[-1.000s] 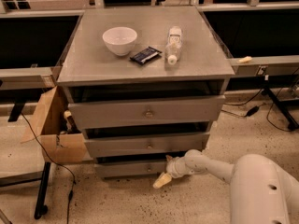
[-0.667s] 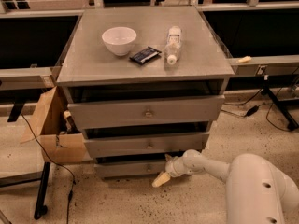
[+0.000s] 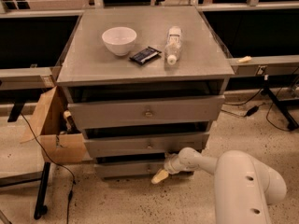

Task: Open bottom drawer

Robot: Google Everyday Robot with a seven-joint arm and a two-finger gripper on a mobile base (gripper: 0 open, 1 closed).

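At the foot of the grey cabinet, low on its front: the bottom drawer, lowest and narrowest of 3 grey fronts. Mid-sized drawer sits directly above it, widest drawer above that. 1 gripper at the bottom drawer's front, right of centre; touching or just off it, cannot tell; open. On the cabinet top: 1 white bowl, 1 dark packet, 1 clear bottle lying on its side. Against the cabinet's left side: 1 cardboard box
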